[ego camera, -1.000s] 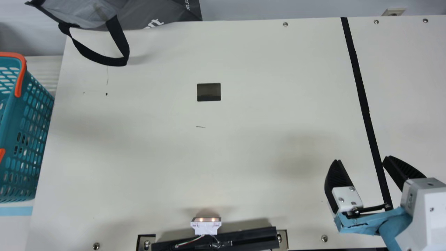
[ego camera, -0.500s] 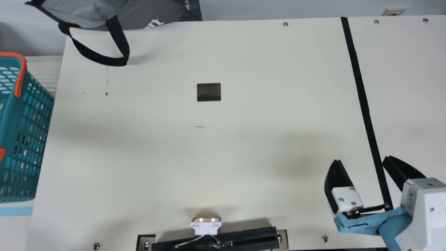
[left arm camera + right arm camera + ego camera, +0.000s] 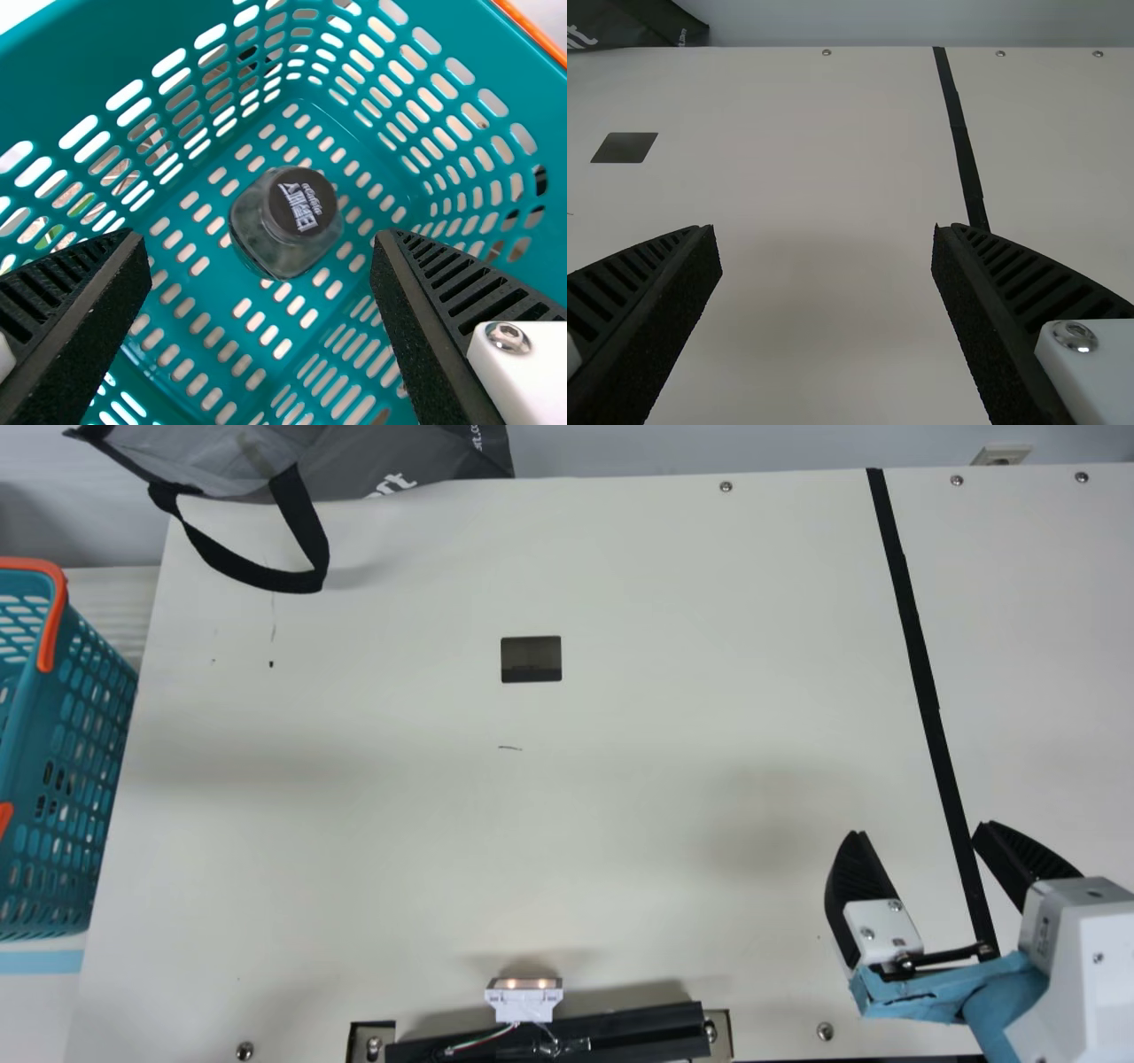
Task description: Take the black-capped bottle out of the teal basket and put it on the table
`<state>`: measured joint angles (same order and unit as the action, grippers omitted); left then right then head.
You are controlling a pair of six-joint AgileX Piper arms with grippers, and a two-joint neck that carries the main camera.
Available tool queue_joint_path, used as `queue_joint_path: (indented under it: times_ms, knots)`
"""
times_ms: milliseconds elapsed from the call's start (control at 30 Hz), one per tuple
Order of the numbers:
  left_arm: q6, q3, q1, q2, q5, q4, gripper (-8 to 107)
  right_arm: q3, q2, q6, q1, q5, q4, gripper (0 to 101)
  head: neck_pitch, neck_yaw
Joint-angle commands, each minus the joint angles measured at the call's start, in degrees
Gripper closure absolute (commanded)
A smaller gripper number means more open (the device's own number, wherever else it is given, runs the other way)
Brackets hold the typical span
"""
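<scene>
Table (image 3: 638, 797): cream
Wall (image 3: 673, 447): grey
Bag (image 3: 425, 456): white print
Bottle cap (image 3: 297, 217): white print
Left gripper (image 3: 261, 235): fingers apart
Right gripper (image 3: 919, 828): fingers apart

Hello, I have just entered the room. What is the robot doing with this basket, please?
It looks like the robot is about to take out the black-capped bottle. The left end effector is open above it, with one finger on each side, not gripping. The bottle is inside the teal basket, on its floor. The right end effector is open and empty, over the table.
</scene>
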<state>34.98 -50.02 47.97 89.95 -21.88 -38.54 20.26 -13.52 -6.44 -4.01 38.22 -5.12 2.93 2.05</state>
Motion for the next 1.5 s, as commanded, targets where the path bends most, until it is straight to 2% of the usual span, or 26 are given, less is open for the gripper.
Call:
queue_joint_path:
  times_ms: [0, 1033, 1467]
  knots:
    - [0.3, -0.3, 0.3, 0.7, 0.0, -0.3, -8, 0.0, 0.0, 0.0, 0.0, 0.0, 0.0, 10, -0.2, -0.5]
    - [8.1, -6.6, -0.5, 10.4, 0.0, -8.2, -8, 0.0, 0.0, 0.0, 0.0, 0.0, 0.2, 10, -0.2, -0.5]
    - [12.6, -5.9, -0.8, 12.1, 0.0, -12.5, -8, 0.0, 0.0, 0.0, 0.0, 0.0, 0.2, 10, -0.2, -0.5]
